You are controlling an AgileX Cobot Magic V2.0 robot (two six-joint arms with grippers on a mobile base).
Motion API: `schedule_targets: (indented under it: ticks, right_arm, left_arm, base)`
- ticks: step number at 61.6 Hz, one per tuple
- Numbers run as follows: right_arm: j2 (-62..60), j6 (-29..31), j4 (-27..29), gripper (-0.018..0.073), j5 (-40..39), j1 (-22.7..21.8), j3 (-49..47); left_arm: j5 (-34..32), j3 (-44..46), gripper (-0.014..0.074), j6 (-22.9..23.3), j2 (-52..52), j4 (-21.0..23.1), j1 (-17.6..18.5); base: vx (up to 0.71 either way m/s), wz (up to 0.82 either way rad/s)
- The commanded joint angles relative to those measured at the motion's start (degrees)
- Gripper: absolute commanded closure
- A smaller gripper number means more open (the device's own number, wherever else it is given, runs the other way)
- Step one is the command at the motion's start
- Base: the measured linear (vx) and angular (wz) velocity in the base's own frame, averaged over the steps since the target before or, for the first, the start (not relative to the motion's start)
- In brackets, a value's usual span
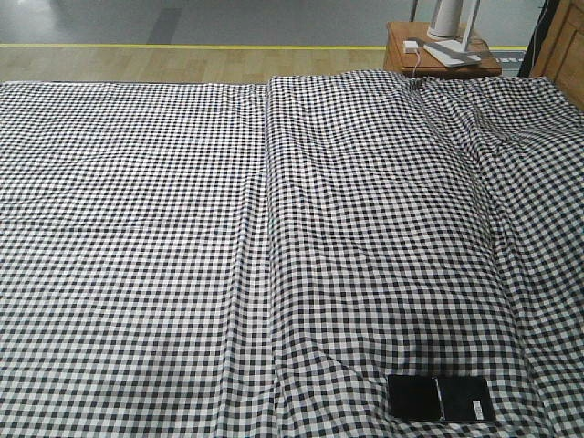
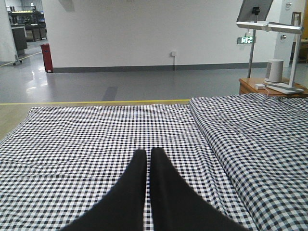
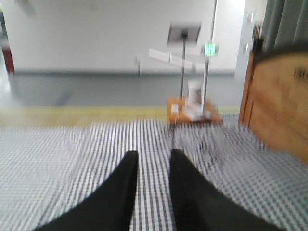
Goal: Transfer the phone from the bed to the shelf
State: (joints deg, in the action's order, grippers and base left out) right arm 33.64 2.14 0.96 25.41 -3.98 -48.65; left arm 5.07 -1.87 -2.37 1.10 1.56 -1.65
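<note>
Grey floor (image 2: 120, 82) and a white wall (image 2: 144, 29) make up the bkgd, w/ a yellow line (image 1: 182, 46) on the floor along the far side of the bed (image 1: 182, 228). Bed fills nearly all of the front view: black-and-white check sheet, lightly wrinkled, one long fold running near-to-far down the middle.

Phone (image 1: 441, 398) lies flat on the sheet at the near edge of the front view, right of centre, long side across the frame. It's black and glossy, w/ a crease across its middle and a small white sticker near its right end. Nothing touches it.

Past the bed's far right corner stands a small orange-brown table (image 1: 395, 50) w/ a white cylinder (image 1: 449, 18) and a flat white base on it. Shelf (image 1: 564, 41) shows only as a strip of pale wood at the top right corner of the front view. In the right wrist view it's a blurred wood panel at the right, near the table.

Left gripper (image 2: 148, 154): black fingers almost together, only a thin slit btw them, nothing held. It hangs over the sheet, pointing toward the far edge.

Right gripper (image 3: 153, 156): fingers parted w/ a clear gap, sheet visible through it, nothing held. That view is blurred, so finer detail can't be told.
</note>
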Motion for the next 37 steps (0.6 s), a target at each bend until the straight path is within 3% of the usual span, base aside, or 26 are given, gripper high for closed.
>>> schedule_targets:
  ticks: [1, 12, 19, 29, 37]
  right_arm:
    - [3.3, 0.0, 0.0, 0.0241, 1.7, -0.3, -1.9]
    - [7.8, 0.0, 0.0, -0.0017, 9.4, -0.3, -1.9]
    - [10.6, 0.0, -0.1, -0.0119, 11.2, -0.3, -1.9]
    - [14.9, -2.1, 1.2, -0.0148, 12.8, -0.3, -1.9]
    - [20.2, -4.5, 2.3, -0.0144, 18.3, -0.3, -3.4]
  left_arm:
    - [-4.1, 1.4, 0.0595, 0.5, 0.3, 0.6, 0.2]
    - [-4.1, 1.4, 0.0595, 0.5, 0.3, 0.6, 0.2]
    - [-4.1, 1.4, 0.0595, 0.5, 0.3, 0.6, 0.2]
    - [-4.1, 1.4, 0.0595, 0.5, 0.3, 0.6, 0.2]
    - [-4.1, 1.4, 0.0595, 0.5, 0.3, 0.6, 0.2]
  base:
    - [0.0, 0.0]
    - [0.0, 0.0]
    - [0.0, 0.0]
    - [0.0, 0.0]
    - [0.0, 0.0]
